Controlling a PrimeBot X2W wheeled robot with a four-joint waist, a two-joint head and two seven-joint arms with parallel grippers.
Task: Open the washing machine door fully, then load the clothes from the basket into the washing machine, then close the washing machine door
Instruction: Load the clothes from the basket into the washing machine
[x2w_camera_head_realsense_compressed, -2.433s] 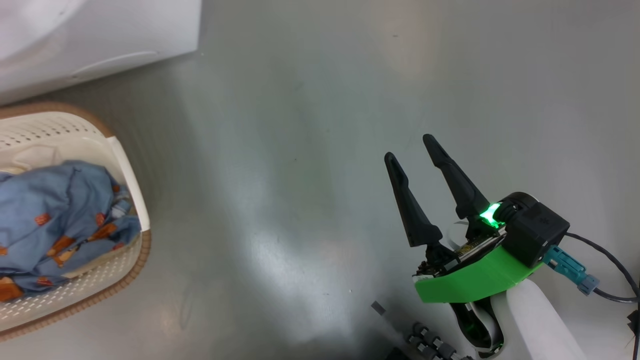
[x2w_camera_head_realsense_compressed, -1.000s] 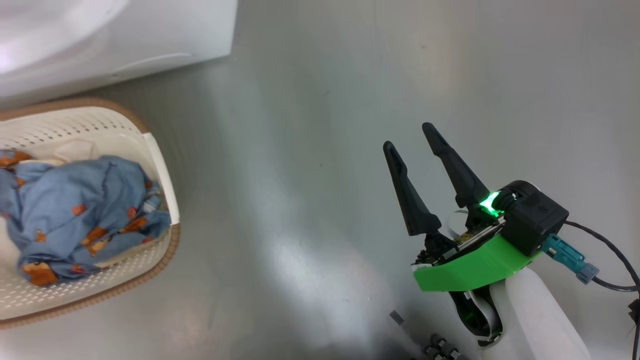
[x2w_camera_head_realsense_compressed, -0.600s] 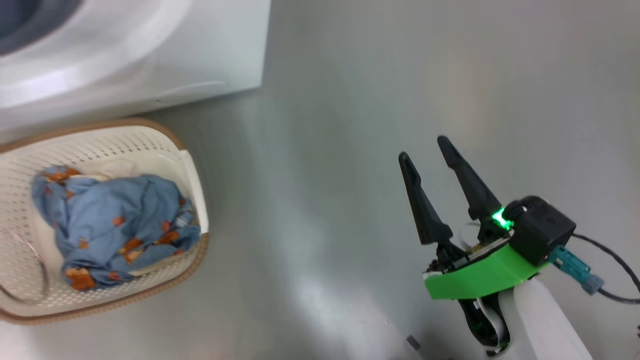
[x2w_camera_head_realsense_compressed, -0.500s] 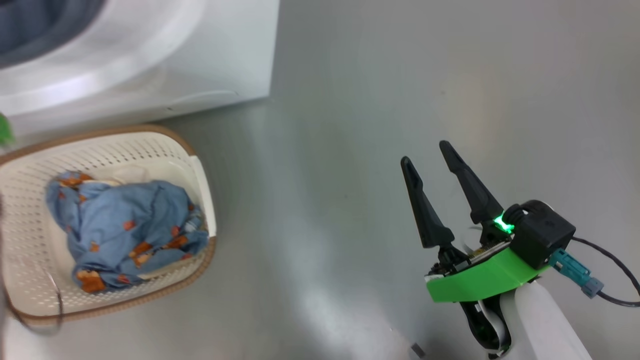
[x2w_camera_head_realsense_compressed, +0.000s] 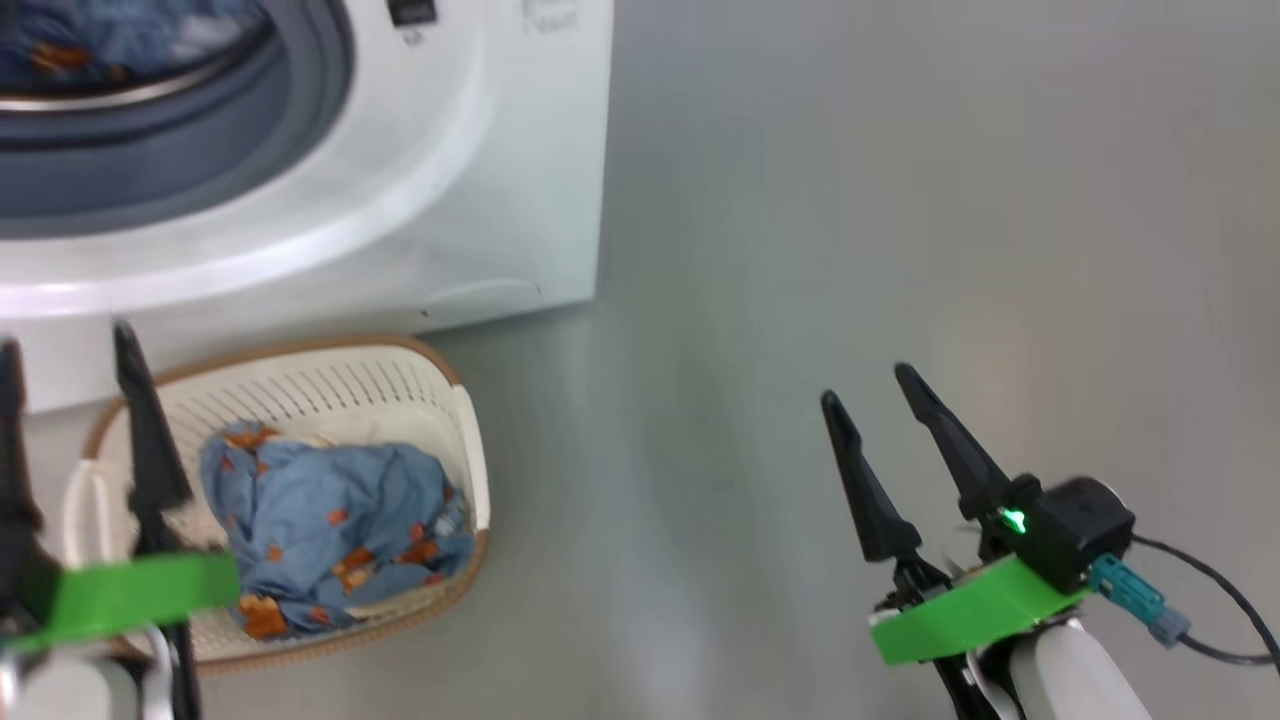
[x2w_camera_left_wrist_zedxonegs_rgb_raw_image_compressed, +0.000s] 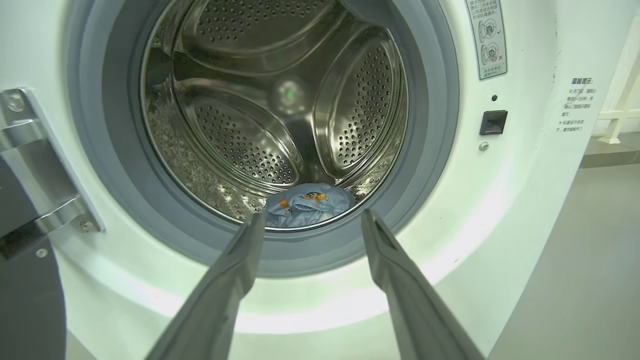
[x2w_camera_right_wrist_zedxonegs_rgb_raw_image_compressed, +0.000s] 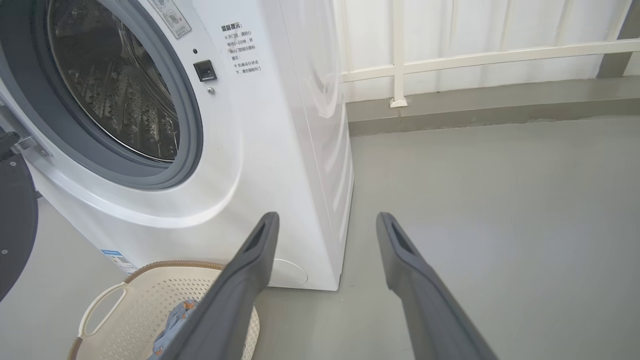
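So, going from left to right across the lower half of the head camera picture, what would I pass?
First the left tool, open → the basket with the clothes in it → bare grey floor → the right tool, open → its teal plug.

The head camera has turned and lifted, so the whole picture has shifted. This is a move of the camera, not of the things. The washing machine was earlier only a white corner at the top left. Now it shows its grey gasket and the open drum mouth, with some of the clothes inside. The basket, cut by the left edge before, is now seen almost whole. The left claw has come into the picture at the lower left, fingers apart. The right claw now sits lower in the picture.
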